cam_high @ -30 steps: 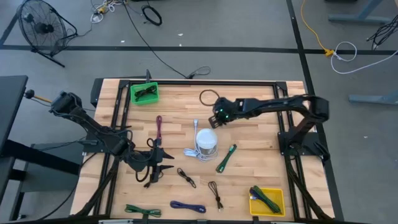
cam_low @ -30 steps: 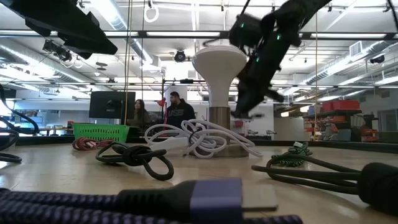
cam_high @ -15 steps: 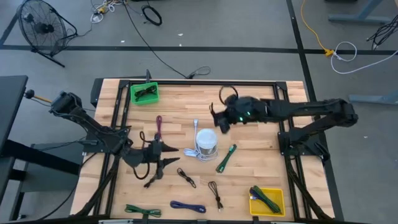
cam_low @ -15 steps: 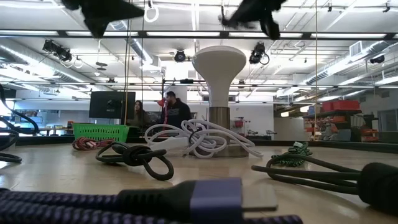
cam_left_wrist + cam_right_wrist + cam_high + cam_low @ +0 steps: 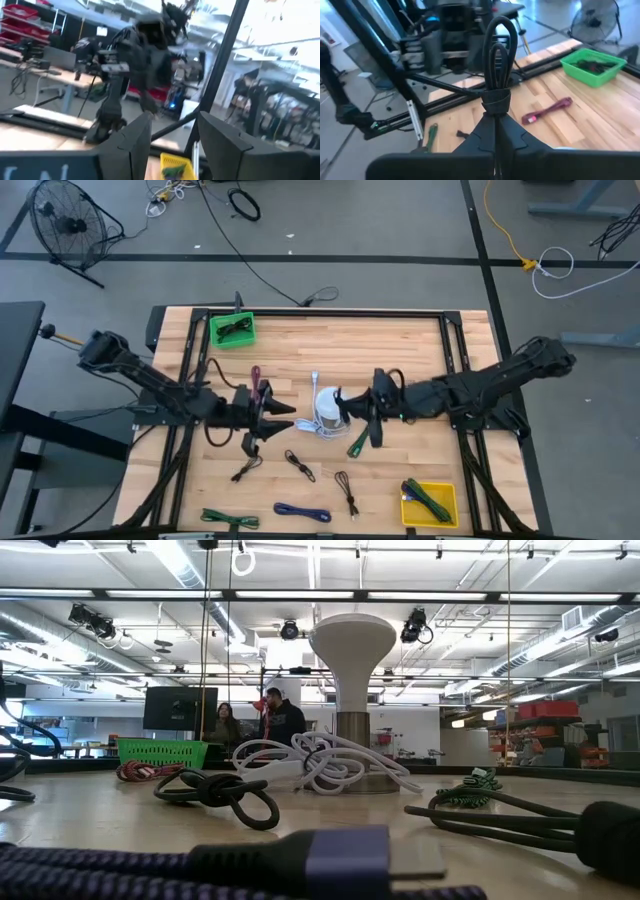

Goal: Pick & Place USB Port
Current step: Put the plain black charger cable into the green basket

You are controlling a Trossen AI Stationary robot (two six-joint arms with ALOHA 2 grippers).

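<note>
My right gripper hovers above the table's middle, beside a white round-topped device with a white cord coiled at its foot. The right gripper is shut on a black coiled cable. My left gripper hangs in the air left of the white device, pointing right. It is open with nothing between its fingers. Neither gripper shows in the low view. My right gripper pinches the black cable between its two fingers just below the wrapped band that binds the coil. The looped end sticks out beyond the fingertips. The cable is lifted clear of the table.
A green basket sits at the far left and a yellow bin at the near right. Loose cables lie about: maroon, green, black ones, blue, green. People stand behind the table.
My right gripper took the black coiled cable off the far middle of the table, lifted it and swung toward the near edge, next to the white device. My left gripper rose and moved right and toward the far edge. Both arms left the low view.
</note>
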